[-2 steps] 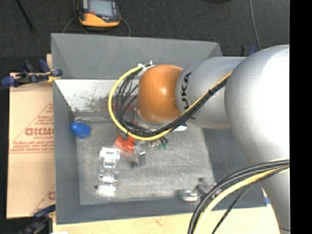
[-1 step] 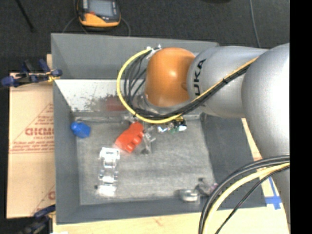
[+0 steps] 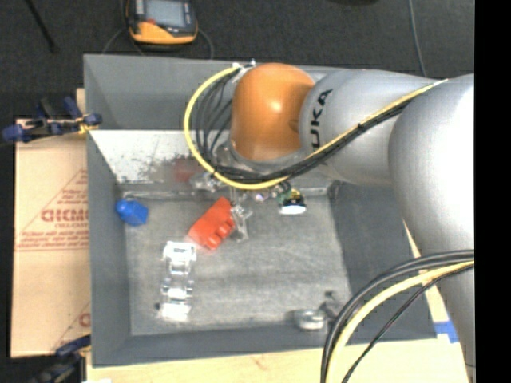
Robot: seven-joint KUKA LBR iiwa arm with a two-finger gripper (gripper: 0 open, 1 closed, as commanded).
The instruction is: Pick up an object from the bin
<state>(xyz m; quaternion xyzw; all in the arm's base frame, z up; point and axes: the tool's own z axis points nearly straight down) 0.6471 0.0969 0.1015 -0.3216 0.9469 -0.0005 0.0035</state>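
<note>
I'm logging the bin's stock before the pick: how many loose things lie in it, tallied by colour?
Blue: 1, small blue rounded piece
Orange-red: 1, orange-red plastic block
Clear: 1, long clear plastic piece
Grey: 1, grey metal piece
Total: 4

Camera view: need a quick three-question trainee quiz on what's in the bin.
1. True or false: the blue object lies near the left wall of the bin, apart from the other things.
2. Which thing lies nearest the gripper? A: orange-red block. B: clear plastic piece. C: grey metal piece.
3. Fill in: in the camera view, the clear plastic piece lies ___ the orange-red block (above/below).
Key: 1 true; 2 A; 3 below.
</note>
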